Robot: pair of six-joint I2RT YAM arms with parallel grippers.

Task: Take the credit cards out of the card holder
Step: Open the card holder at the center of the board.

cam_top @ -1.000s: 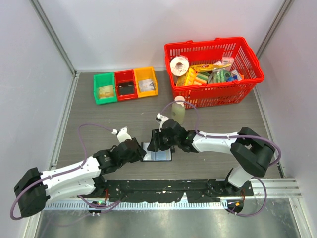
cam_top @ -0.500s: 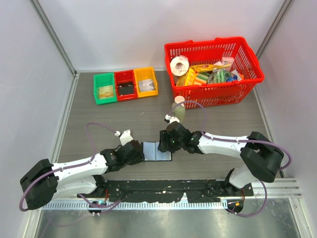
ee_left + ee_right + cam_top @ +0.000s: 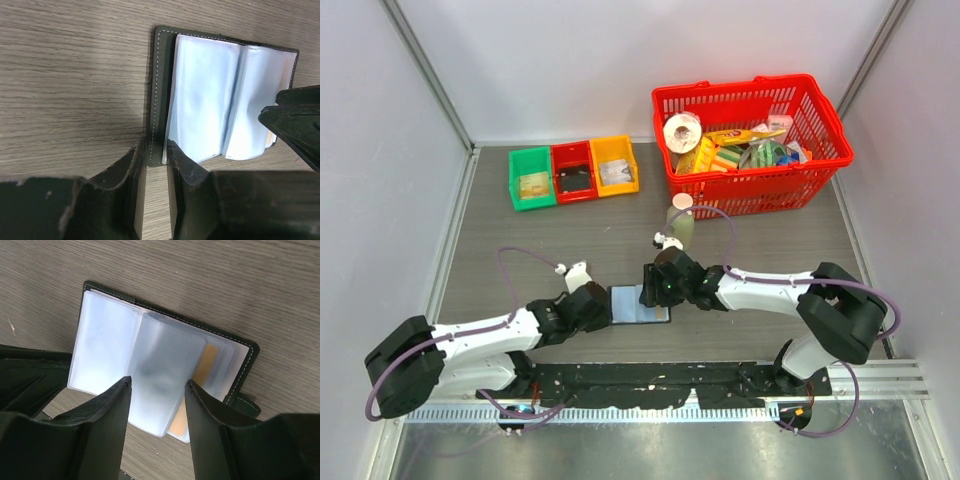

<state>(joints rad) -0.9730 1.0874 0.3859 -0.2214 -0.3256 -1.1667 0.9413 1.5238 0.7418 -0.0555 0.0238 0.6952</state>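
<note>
My left gripper [image 3: 156, 147] is closed to a narrow slit on the near corner of the card holder [image 3: 200, 95]. The stitched cover edge sits between the fingertips, and I judge this a pinch that anchors the holder. My right gripper [image 3: 157, 386] stands about half open and holds nothing. Its fingertips rest over the clear sleeves [image 3: 107, 340].

The card holder lies open and flat on the table [image 3: 75, 75] between my two grippers, sleeves up. One yellow-orange credit card [image 3: 206, 364] shows inside a sleeve just beside my right gripper, on the side toward the clasp tab [image 3: 246, 404]. The other sleeves look cloudy, so I cannot tell whether they hold more.

Handling, as judged:
- The credit card is light, thin, stiff and slick.
- The sleeves are soft and floppy and will buckle rather than resist.
- The card holder is light and will slide or lift unless the left pinch holds.

Take the card by a short end, one finger on each flat face, and draw it along its length. I cannot tell which end the sleeve opens at. Clamping film and card together would drag the sleeve along.
</note>
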